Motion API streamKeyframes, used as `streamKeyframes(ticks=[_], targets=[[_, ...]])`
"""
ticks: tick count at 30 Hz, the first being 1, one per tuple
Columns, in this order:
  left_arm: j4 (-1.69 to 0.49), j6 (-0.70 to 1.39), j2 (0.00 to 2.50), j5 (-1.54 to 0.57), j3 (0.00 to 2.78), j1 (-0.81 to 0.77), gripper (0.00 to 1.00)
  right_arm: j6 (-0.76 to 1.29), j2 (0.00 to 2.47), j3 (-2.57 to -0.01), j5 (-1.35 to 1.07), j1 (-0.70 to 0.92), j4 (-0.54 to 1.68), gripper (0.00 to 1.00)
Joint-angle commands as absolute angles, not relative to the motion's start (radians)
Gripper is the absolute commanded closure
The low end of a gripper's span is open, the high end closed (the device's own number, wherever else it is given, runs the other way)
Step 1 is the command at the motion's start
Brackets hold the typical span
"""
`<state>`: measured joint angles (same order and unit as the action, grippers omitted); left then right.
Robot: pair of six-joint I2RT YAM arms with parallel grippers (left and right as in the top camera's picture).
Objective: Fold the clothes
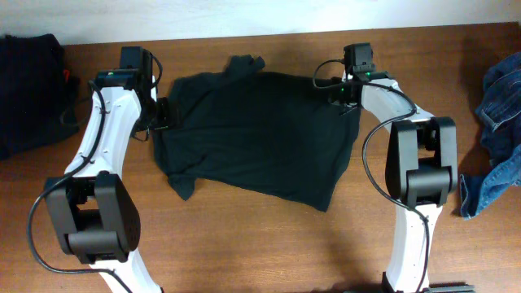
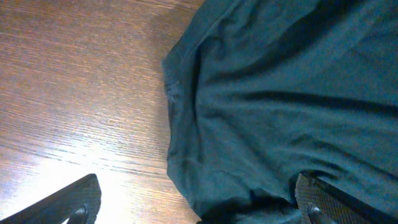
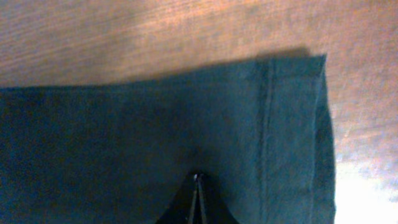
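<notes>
Logged black T-shirt (image 1: 256,134) lying flat at table (image 1: 269,244) centre. Found left gripper (image 1: 163,114) spread wide at its left edge. Found right gripper (image 3: 197,198) pressed together over hemmed corner; cannot tell whether pinching cloth.

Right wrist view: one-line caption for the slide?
Jaws shut on the dark T-shirt near its stitched edge, the cloth spread flat over the wooden table.

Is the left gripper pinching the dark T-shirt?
No. The left gripper has its fingers spread wide apart, one over the table and one over the dark T-shirt.
</notes>
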<state>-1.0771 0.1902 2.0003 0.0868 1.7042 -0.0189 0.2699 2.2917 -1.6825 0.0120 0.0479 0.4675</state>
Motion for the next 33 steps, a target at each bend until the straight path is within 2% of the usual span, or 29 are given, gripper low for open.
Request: streamKeyframes(ticks=[1,11,15,21,26,30,33], targets=[[-1.077,0.185,1.981,0.098,1.699,-0.017,0.01,0.186,2.344,-1.687,0.063,0.036,0.448,0.96],[-1.077,0.185,1.981,0.098,1.699,-0.017,0.01,0.169,2.371,-1.688,0.065,0.018,0.321,0.96],[-1.077,0.185,1.981,0.098,1.699,-0.017,0.01,0.148,2.371,-1.766,0.065,0.008,0.324,0.96],[-1.077,0.185,1.981,0.098,1.699,-0.017,0.01,0.111,2.371,-2.119,0.052,-0.014,0.592,0.96],[-1.077,0.185,1.981,0.098,1.699,-0.017,0.01,0.117,2.37,-2.395,-0.043,-0.01,0.978,0.96],[-1.077,0.185,1.981,0.098,1.699,-0.017,0.01,0.147,2.37,-2.51,-0.176,-0.008,1.283,0.96],[-1.077,0.185,1.981,0.098,1.699,-0.017,0.01,0.147,2.37,-2.517,-0.229,-0.003,1.435,0.96]])
